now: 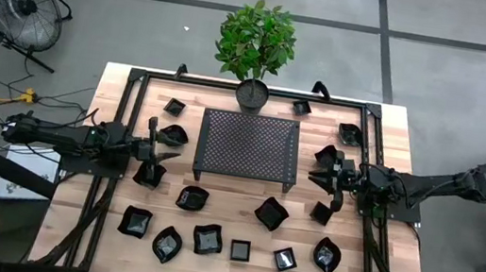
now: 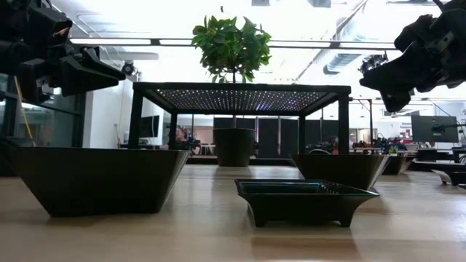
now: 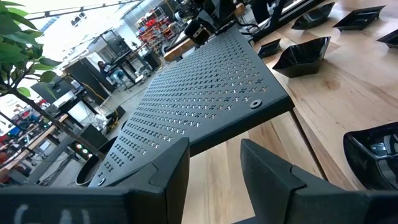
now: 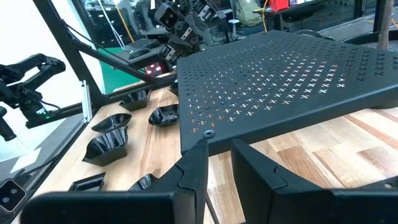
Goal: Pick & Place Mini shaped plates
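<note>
Black plates (image 1: 239,249) lie scattered over the worktop (image 1: 377,269) around the rack (image 1: 248,144); no legible writing shows. Left gripper (image 1: 164,144) and right gripper (image 1: 322,173) flank the rack, fingers (image 3: 273,177) parted and apparently empty.

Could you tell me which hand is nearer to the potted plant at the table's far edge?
Roughly equal. The left hand and right hand flank the rack, each diagonally off from the potted plant.

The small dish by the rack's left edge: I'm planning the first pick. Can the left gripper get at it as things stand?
Probably yes. The left gripper hangs open right beside that dish, with nothing between them and the rack clear to one side.
</note>
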